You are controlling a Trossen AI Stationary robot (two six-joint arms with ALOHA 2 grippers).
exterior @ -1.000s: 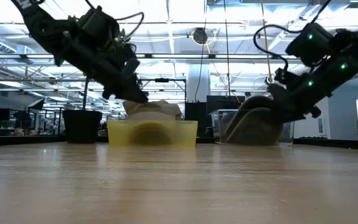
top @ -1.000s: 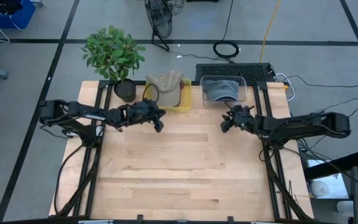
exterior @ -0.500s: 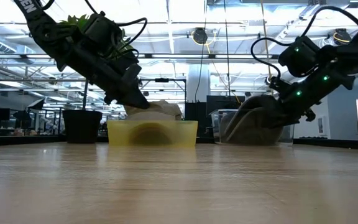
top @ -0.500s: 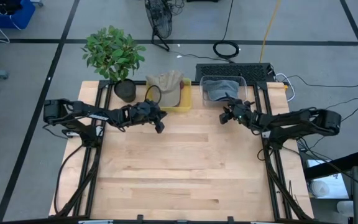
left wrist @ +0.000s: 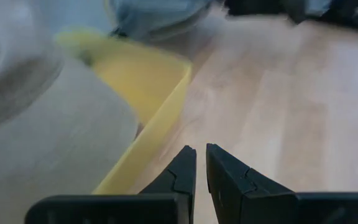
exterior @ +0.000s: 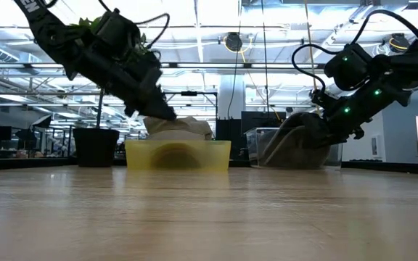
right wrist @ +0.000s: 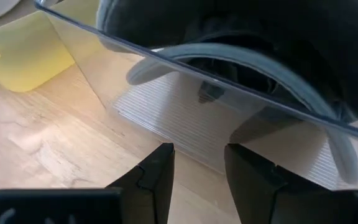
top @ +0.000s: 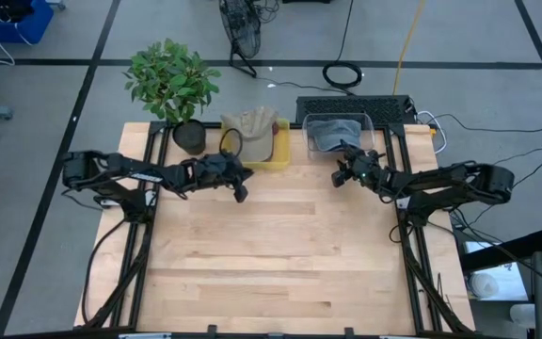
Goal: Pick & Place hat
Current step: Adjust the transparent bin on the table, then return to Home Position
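two arms flank the hats: the right gripper [top: 344, 174], jaws open and empty, sits just near of the grey hat [top: 333, 137] in its clear bin [top: 373, 134], probably the nearer target, while the left gripper [top: 241, 191] waits with jaws nearly closed, empty, by the yellow bin [top: 280, 156].

We see even, bright overhead light from ceiling strips [exterior: 194, 69], with soft shadows on the table [top: 280, 245]. Our left wrist view is blurred, the yellow bin [left wrist: 148, 93] out of focus.

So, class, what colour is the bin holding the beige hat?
Yellow bin; the low view shows it best.
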